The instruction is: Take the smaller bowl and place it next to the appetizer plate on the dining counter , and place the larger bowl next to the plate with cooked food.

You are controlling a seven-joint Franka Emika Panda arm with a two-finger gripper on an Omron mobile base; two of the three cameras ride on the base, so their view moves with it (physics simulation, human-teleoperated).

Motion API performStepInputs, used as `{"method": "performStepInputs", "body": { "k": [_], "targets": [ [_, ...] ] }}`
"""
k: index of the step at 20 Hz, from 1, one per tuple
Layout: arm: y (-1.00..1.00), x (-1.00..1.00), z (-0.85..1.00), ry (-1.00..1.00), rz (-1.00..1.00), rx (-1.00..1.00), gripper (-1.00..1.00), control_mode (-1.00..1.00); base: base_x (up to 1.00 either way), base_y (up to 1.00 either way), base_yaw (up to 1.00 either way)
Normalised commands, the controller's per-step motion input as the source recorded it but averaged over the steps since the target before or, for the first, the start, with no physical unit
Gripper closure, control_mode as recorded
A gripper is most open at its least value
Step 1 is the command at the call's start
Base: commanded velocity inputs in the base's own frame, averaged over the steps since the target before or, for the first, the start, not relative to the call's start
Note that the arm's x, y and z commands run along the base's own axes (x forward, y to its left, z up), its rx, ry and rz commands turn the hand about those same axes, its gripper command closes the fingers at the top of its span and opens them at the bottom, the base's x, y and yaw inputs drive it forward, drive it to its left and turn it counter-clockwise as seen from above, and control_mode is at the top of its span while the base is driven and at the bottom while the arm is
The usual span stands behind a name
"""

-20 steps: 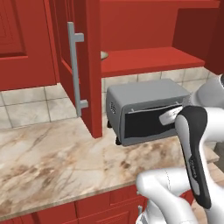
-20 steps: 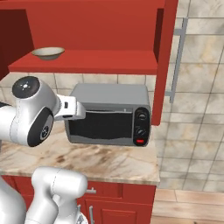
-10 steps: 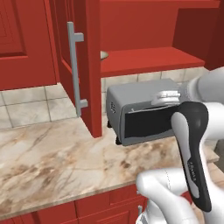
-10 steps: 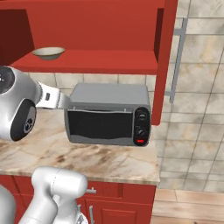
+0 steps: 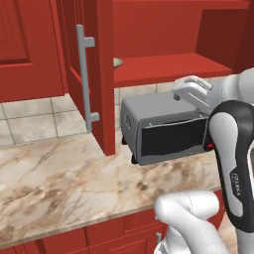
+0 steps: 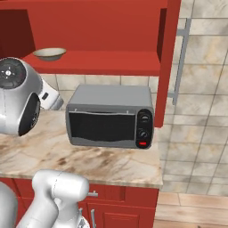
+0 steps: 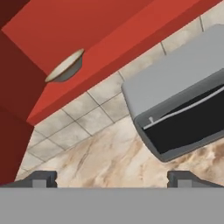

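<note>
The gripper [image 7: 112,178] is spread wide and grasps nothing; its 2 dark fingertips [image 7: 40,178] stand far apart at the bottom of the hand view, over the marble countertop [image 7: 109,157]. Just ahead of the hand and to its right in that view sits the grey toaster oven [image 7: 183,105], dark glass door facing the hand. Farther ahead and up to the left, the smaller bowl [image 7: 65,68] rests on the red cabinet shelf [image 7: 105,54], well apart from the fingers. From the right base view the bowl [image 6: 50,53] sits on the shelf above the oven [image 6: 111,116], left of it. The open cabinet door [image 5: 96,74] hangs beside the shelf.
</note>
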Motion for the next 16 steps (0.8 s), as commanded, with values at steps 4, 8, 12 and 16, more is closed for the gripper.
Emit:
{"method": "performStepInputs", "body": {
  "k": [4,8,12,16],
  "targets": [
    [0.65,0.27,0.07,-0.07,-0.12,-0.04,-1.00,-1.00,0.00,0.00,0.00],
    [0.10,0.31,0.39,0.00,-0.14,-0.06,-1.00,-1.00,0.00,0.00,0.00],
    [-0.06,0.39,0.40,0.01,-0.07,0.00,-1.00,-1.00,0.00,0.00,0.00],
    [0.00,0.61,0.10,0.06,0.00,0.02,-1.00,-1.00,0.00,0.00,0.00]
  ]
}}
